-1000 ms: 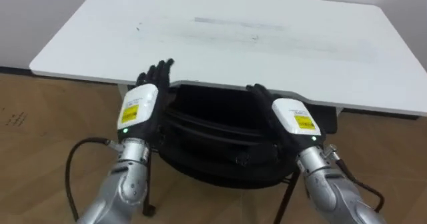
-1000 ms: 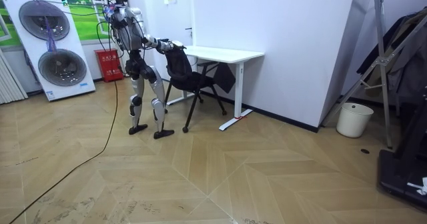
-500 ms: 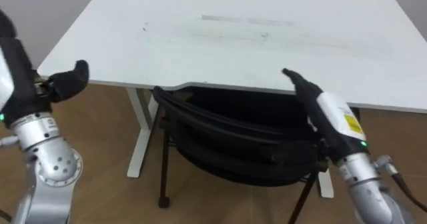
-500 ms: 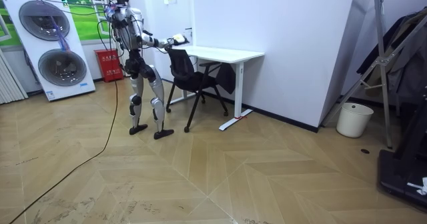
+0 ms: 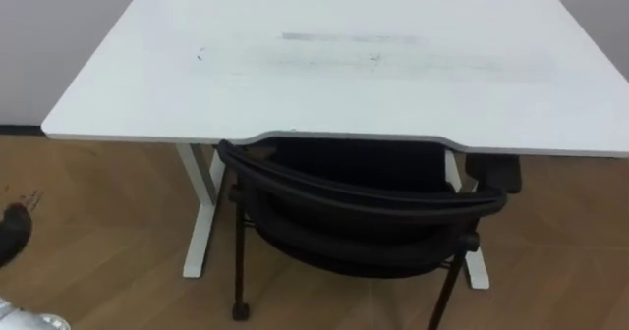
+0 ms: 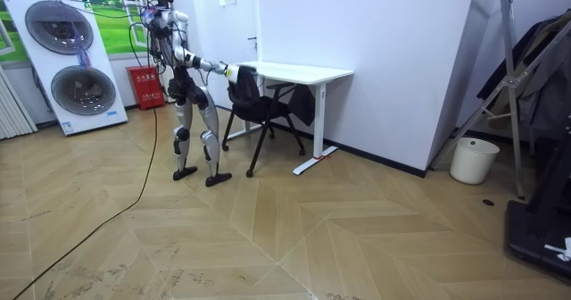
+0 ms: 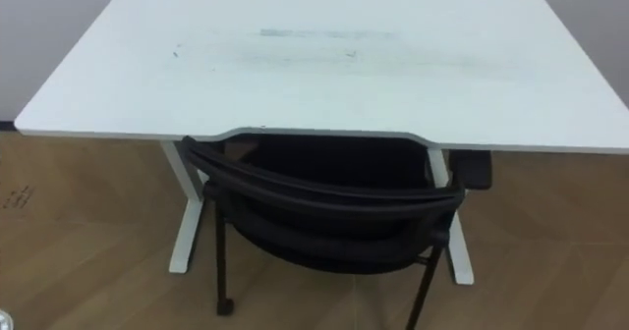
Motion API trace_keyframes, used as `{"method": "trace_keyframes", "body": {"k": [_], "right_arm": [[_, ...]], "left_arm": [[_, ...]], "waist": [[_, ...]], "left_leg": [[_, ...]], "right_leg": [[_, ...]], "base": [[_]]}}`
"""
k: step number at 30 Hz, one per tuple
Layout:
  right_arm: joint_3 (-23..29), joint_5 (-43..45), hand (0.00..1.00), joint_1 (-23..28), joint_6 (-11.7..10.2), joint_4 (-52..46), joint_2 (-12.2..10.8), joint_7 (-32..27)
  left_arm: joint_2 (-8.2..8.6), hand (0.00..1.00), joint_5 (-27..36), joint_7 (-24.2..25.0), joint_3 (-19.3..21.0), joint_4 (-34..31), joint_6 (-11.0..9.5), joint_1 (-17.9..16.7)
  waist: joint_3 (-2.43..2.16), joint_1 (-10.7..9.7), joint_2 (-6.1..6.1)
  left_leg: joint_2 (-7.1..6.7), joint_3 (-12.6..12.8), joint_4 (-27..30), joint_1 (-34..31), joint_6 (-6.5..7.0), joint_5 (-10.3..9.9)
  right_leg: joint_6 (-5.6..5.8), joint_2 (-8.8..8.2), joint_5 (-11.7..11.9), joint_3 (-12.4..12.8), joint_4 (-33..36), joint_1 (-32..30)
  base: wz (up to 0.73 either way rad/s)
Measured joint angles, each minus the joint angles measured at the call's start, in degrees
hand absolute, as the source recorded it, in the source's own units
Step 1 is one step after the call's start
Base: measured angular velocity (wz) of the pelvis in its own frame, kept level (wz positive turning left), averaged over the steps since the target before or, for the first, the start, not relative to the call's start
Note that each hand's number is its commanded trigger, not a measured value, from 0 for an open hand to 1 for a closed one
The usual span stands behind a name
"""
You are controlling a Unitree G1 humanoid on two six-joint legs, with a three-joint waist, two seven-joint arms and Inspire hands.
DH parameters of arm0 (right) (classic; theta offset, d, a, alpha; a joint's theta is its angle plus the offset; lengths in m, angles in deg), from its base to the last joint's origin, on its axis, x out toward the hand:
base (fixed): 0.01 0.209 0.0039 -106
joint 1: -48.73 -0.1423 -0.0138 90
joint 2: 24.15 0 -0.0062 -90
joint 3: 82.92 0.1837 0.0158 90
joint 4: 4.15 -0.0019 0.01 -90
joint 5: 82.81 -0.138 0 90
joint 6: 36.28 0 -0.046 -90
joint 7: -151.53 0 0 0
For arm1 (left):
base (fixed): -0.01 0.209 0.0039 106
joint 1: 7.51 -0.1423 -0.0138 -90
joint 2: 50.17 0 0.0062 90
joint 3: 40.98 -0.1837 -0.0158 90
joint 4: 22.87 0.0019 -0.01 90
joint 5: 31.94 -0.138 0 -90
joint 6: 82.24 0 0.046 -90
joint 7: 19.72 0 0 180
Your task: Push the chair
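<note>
A black chair (image 5: 354,212) stands at the white desk (image 5: 344,75) with its seat tucked under the top and its curved backrest just clear of the front edge. A dark tip of my left hand (image 5: 10,237) shows at the left edge of the left eye view, well away from the chair. In the room view I stand behind the chair (image 6: 252,99), facing the desk (image 6: 299,70). My right hand (image 6: 228,70) is held out at backrest height, just short of the backrest, too small to read.
The desk's white legs (image 5: 200,212) flank the chair over the wood floor. In the room view two stacked washing machines (image 6: 67,63) and a red box (image 6: 147,86) stand behind me; a white bin (image 6: 471,160) and a metal stand (image 6: 513,86) are far right.
Both hands have come off the chair's backrest and drawn back and apart, leaving the eye view apart from the left hand's tip. The chair stays under the desk.
</note>
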Motion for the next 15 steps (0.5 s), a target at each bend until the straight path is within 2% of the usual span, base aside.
{"method": "trace_keyframes", "body": {"k": [3,6,8,9,11,15], "right_arm": [[-0.8,-1.1,0.0,0.1,0.4,10.2,-1.2,1.6],[-3.2,-0.9,0.0,0.3,1.0,21.6,-1.4,7.6],[-6.0,0.2,0.0,0.2,1.7,32.2,-1.3,13.4],[-6.8,1.1,0.0,0.1,2.1,35.0,-1.2,14.8],[-9.3,4.0,0.0,-1.9,4.8,46.1,-1.2,20.3],[-10.9,6.8,0.0,-4.0,9.1,55.5,-1.3,27.0]], "left_arm": [[1.21,0.0,4.6,3.1,-1.2,7.5,0.6,-1.4],[1.52,0.0,5.0,8.4,-1.3,16.4,1.1,-2.9],[1.68,0.0,5.0,14.2,-3.3,25.0,1.3,-3.9],[1.81,0.0,4.8,15.9,-3.9,27.1,1.5,-4.1],[1.92,0.0,4.8,21.9,-5.6,33.8,3.8,-4.7],[2.07,0.0,4.2,28.2,-5.6,40.1,7.0,-4.2]], "waist": [[-0.25,-0.3,0.39],[-0.43,-1.0,0.15],[-0.43,-1.1,0.06],[-0.45,-1.1,0.06],[-0.4,-1.8,-0.09],[-0.36,-1.9,-0.27]], "left_leg": [[0.03,0.2,-0.1,0.3,0.03,-0.5],[0.06,0.0,-0.2,0.4,0.12,-0.8],[0.05,0.4,-0.3,1.1,0.29,-1.3],[0.05,0.4,-0.2,1.3,0.37,-1.4],[0.02,0.4,0.1,1.6,0.55,-1.9],[-0.04,0.3,0.0,2.1,0.69,-2.3]], "right_leg": [[-0.24,0.11,-0.2,0.5,0.4,0.0],[-0.07,0.12,-0.4,0.1,-0.1,0.4],[0.21,0.15,-0.6,0.8,-0.2,1.0],[0.31,0.13,-0.7,0.8,-0.3,1.3],[0.59,0.07,-1.0,0.5,-0.3,1.8],[0.73,0.03,-1.3,0.3,-0.4,2.3]], "base": [[-0.03],[0.03],[-0.05],[0.0],[0.0],[0.0]]}}
